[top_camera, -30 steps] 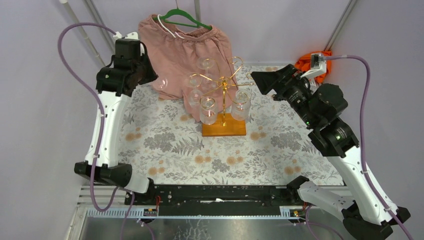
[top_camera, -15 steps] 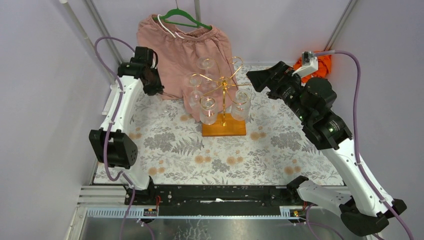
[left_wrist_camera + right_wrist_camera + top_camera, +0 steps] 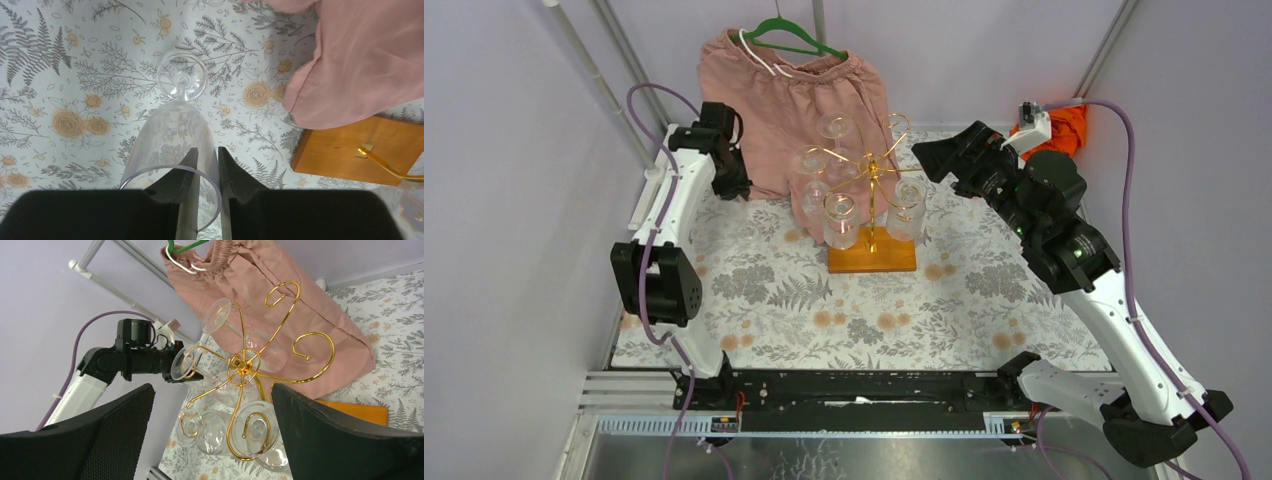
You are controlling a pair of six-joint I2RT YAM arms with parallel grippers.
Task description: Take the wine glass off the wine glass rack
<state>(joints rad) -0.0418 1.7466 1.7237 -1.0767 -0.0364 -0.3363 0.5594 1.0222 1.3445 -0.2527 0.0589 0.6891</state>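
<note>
Left hand (image 3: 207, 151) clamped on the rim of a wine glass (image 3: 170, 125), over the floral table (image 3: 75, 75), apart from the wine glass rack (image 3: 872, 258); right hand (image 3: 939, 158) spread wide, empty, beside the rack's arms

Gold rack (image 3: 243, 362), seemingly clear wine glass (image 3: 172, 135)

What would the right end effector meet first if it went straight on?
Most likely the wine glass rack, whose curled arms sit centred ahead of the right end effector; depth is unclear.
</note>
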